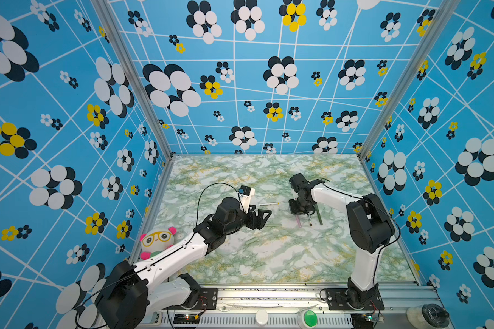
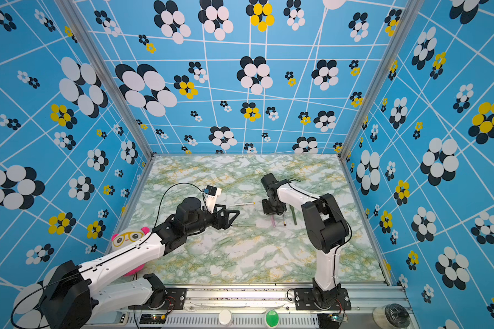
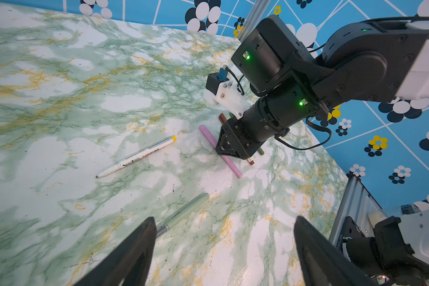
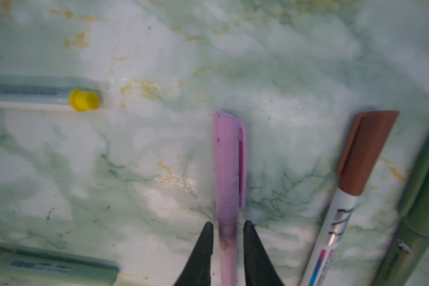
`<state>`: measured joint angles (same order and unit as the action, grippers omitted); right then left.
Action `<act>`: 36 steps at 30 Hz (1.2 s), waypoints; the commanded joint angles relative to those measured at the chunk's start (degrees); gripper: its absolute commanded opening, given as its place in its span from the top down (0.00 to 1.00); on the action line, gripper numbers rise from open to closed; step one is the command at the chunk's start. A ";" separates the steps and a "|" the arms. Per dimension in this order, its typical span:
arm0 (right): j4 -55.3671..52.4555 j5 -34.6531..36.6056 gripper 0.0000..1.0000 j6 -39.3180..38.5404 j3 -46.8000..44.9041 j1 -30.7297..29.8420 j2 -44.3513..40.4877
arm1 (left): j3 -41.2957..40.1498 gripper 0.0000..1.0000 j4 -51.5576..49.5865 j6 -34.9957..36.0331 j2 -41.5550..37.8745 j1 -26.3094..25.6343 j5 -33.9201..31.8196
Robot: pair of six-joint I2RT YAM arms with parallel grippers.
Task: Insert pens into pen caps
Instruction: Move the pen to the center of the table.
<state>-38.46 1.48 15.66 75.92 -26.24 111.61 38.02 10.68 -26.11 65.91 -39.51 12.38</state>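
Three pens lie side by side on the marble table [image 1: 268,256]: a pink pen [image 4: 229,161] with its pink cap on, a white pen with a brown cap [image 4: 364,153], and a dark green pen [image 4: 421,210]. My right gripper [image 4: 227,226] points down and straddles the pink barrel, jaws narrow, a thin gap showing on each side. A white pen with a yellow end [image 3: 139,156] lies apart, uncapped. The pale grey-green pen [image 3: 183,213] lies uncapped beside my left gripper [image 3: 223,247], which is open and empty. In a top view, a short pale green cap [image 2: 224,242] lies nearer the front.
A plush panda toy [image 1: 157,240] sits at the near left corner under my left arm. Patterned blue walls close three sides. An aluminium rail [image 1: 268,293] with both arm bases runs along the front, with a green button [image 1: 310,317] below it.
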 commanded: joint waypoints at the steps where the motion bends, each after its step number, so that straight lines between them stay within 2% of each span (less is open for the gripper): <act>1: -1.22 1.25 0.77 0.71 1.30 -0.39 1.57 | 1.90 0.12 -0.32 0.28 0.45 0.04 0.10; 10: -1.18 2.71 0.83 3.50 1.29 -0.38 2.21 | 2.15 0.11 -0.56 0.46 0.75 0.13 0.10; 22: -2.24 5.20 0.83 8.08 1.35 -0.04 2.21 | 1.67 0.11 -0.44 0.57 0.62 0.32 -0.07; 30: -1.47 3.94 0.76 9.36 1.16 0.06 1.06 | 1.22 0.10 -0.67 0.50 0.12 0.48 -0.12; 36: 1.08 -0.69 0.63 7.03 -0.52 -0.33 -6.45 | 0.20 0.08 -2.36 -0.83 -1.45 0.68 -2.66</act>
<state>-38.30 3.64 23.64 76.09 -26.24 110.61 38.44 10.24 -26.20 66.11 -39.38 11.79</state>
